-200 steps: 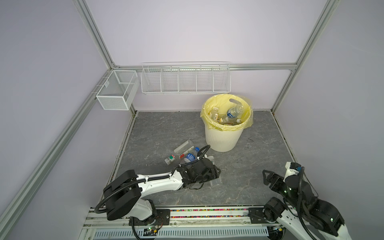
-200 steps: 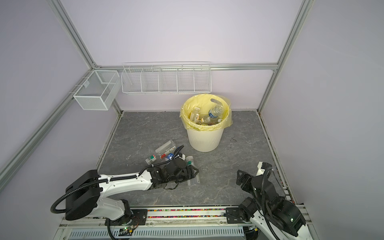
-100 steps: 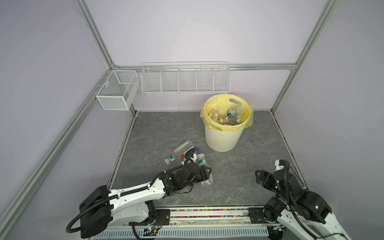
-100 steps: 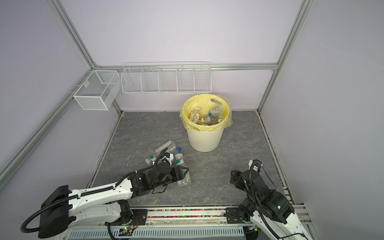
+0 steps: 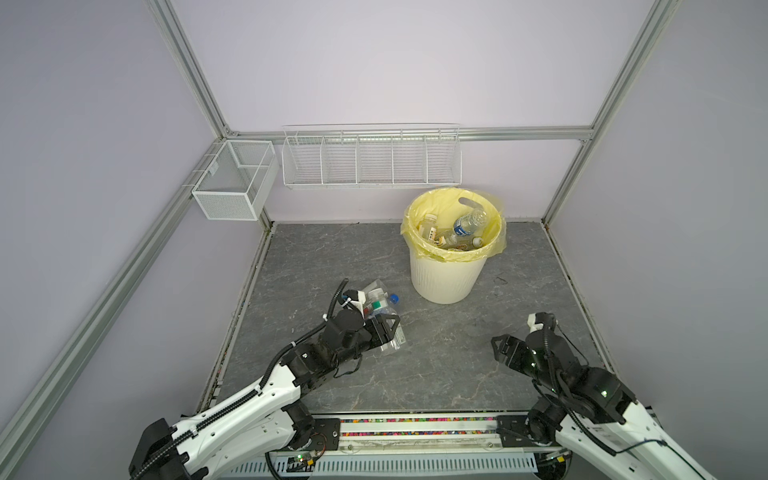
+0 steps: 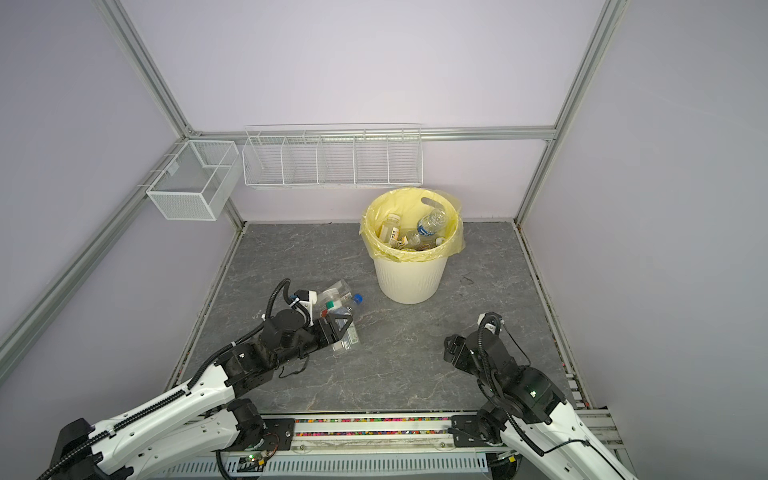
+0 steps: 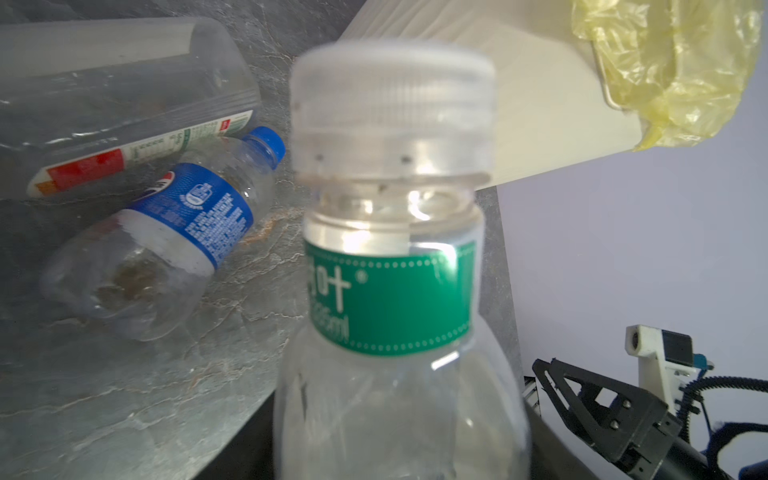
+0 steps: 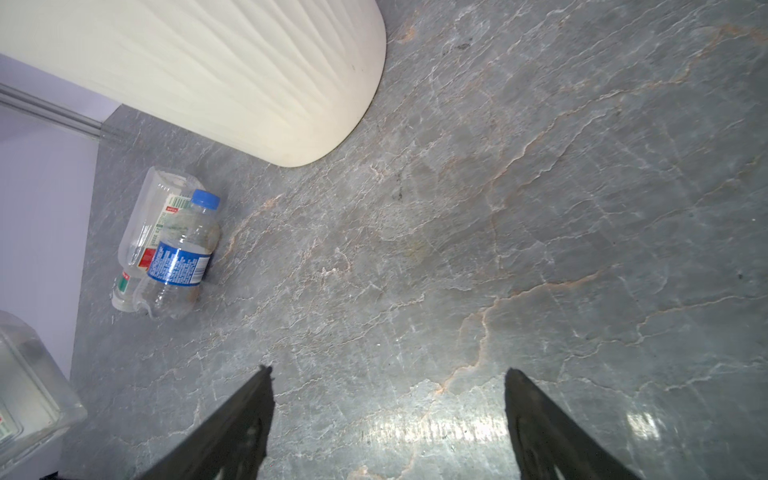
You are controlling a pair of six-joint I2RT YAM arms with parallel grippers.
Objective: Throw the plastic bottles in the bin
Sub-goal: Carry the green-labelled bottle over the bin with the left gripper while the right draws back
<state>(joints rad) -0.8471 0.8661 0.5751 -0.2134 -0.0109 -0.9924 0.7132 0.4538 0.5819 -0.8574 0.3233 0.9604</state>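
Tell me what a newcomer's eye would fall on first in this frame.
The round cream-white ribbed plastic bin with its yellow liner stands out at the back of the grey floor, several bottles inside. Nearer the front, the left gripper has its jaws shut on a clear plastic bottle with a green label, which fills the left wrist view. Beside it a clear blue-labelled, blue-capped bottle lies on the floor.

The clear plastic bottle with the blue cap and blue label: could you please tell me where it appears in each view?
Both top views: the blue-capped bottle lies on the grey floor, left of the round cream-white ribbed plastic bin.
Left wrist view: on the floor beyond the green-labelled clear plastic bottle.
Right wrist view: against a larger clear bottle, near the bin.
Shared landmark: the bin.
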